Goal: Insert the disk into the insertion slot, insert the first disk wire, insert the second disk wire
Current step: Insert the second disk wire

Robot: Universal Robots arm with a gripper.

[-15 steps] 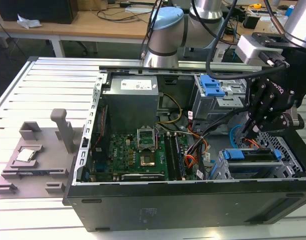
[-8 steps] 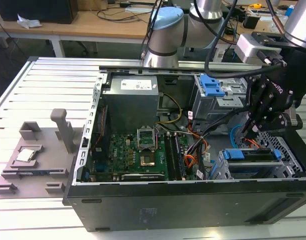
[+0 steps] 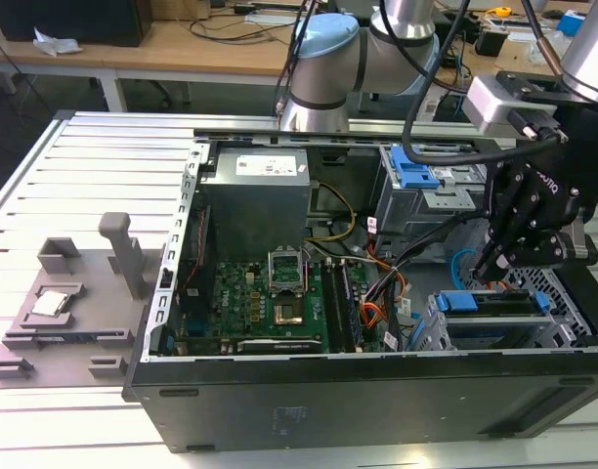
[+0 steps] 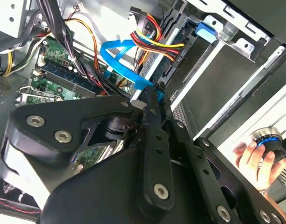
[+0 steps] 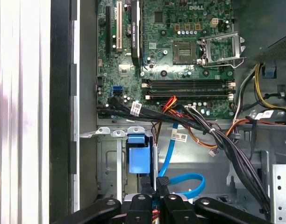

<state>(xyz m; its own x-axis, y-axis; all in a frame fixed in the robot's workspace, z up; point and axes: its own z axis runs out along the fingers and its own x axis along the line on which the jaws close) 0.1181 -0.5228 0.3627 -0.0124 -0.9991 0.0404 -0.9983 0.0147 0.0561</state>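
The disk (image 3: 496, 311) lies in the grey perforated insertion slot (image 3: 434, 334) at the case's front corner, on the exterior view's right; its blue carrier handle (image 5: 138, 156) shows in both wrist views (image 4: 206, 29). My black gripper (image 3: 496, 262) hangs just above the disk's end. Its fingers (image 5: 164, 185) are pressed together on the black plug of a blue flat wire (image 5: 187, 179), which loops away toward the motherboard (image 4: 116, 55). A red, yellow and black wire bundle (image 4: 154, 39) runs to the disk's edge beside it.
The open computer case holds a green motherboard (image 3: 279, 298), a grey power supply (image 3: 255, 200) and a taller bay with a blue latch (image 3: 414, 171). A grey fixture tray (image 3: 74, 303) sits outside the case. A person's hand (image 4: 253, 156) holds a round knob.
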